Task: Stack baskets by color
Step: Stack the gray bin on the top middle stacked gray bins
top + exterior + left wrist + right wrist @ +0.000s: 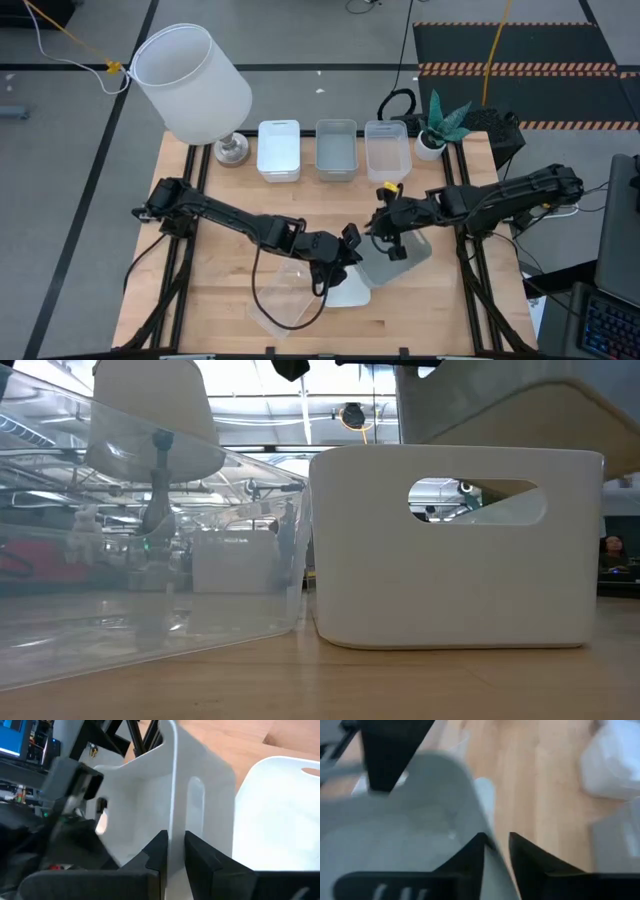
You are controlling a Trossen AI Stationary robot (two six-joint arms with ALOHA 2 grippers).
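Nearest the table's front edge: clear basket [285, 297] lying tilted, white basket [350, 290] just beside it. Grey basket [395, 258] tipped up over the white one, both arms on it. Left gripper [350, 243] fingers [159, 855] nearly closed, pinching the grey basket's thin wall. Right gripper [385, 222] has the adjoining side's rim between its fingers [472, 857], small gap showing, grip not certain. Far side: row of white basket [278, 150], grey basket [336, 150], clear basket [386, 150], stack counts unreadable. Lampshade [190, 82] and potted plant [438, 125] at the back corners.
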